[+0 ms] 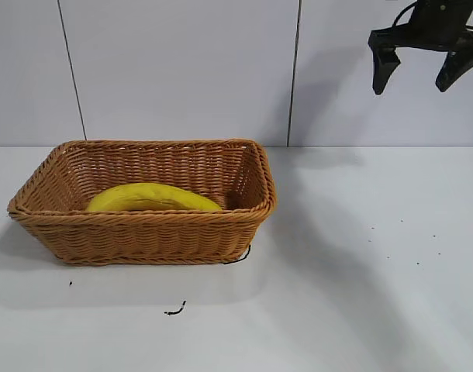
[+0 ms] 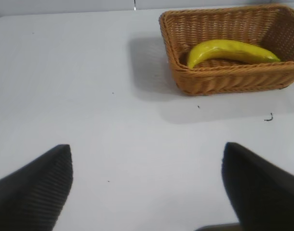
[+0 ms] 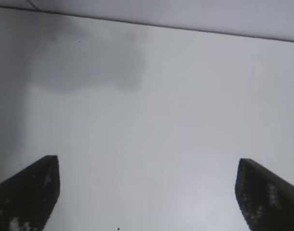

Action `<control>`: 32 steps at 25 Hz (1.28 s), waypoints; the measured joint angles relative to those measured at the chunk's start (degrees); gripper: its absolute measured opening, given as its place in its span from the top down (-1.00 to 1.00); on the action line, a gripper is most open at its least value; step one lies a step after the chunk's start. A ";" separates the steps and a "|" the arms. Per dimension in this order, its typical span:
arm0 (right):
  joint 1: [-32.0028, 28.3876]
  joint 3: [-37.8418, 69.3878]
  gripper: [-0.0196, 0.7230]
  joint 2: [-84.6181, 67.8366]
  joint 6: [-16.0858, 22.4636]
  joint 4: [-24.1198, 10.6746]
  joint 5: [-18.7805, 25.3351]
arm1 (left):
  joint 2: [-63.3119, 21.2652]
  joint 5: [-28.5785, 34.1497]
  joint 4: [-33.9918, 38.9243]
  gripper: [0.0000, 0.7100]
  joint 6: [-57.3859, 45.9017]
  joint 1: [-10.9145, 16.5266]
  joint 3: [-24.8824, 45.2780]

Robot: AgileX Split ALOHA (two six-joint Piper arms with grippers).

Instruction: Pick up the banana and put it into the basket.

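The yellow banana (image 1: 153, 198) lies inside the woven wicker basket (image 1: 143, 232) on the left half of the white table. Both also show in the left wrist view, the banana (image 2: 229, 52) in the basket (image 2: 233, 79) far from that gripper. My right gripper (image 1: 417, 74) hangs open and empty high above the table's far right, well away from the basket. In its wrist view (image 3: 147, 192) only bare table lies between the fingers. My left gripper (image 2: 147, 187) is open and empty over bare table; it does not show in the exterior view.
A small dark scrap (image 1: 174, 311) lies on the table in front of the basket, and a dark loop (image 1: 238, 257) sits at the basket's front right corner. A tiled wall (image 1: 182, 70) stands behind the table.
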 joint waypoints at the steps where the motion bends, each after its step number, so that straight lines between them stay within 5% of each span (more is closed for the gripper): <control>1: 0.00 2.80 -0.84 -1.81 0.00 0.33 0.07 | 0.00 0.00 0.00 -0.79 0.00 0.00 0.00; 21: 0.00 75.48 -0.82 -57.12 -0.42 1.15 -1.18 | 0.00 0.00 0.00 -0.79 0.00 0.00 0.00; 27: 0.00 86.48 -0.82 -78.17 -0.42 1.15 -8.71 | 0.00 0.00 0.00 -0.79 0.00 0.00 0.00; 32: 0.00 87.06 -0.82 -94.63 -0.48 1.30 -10.74 | 0.00 0.00 0.00 -0.79 0.00 0.00 0.00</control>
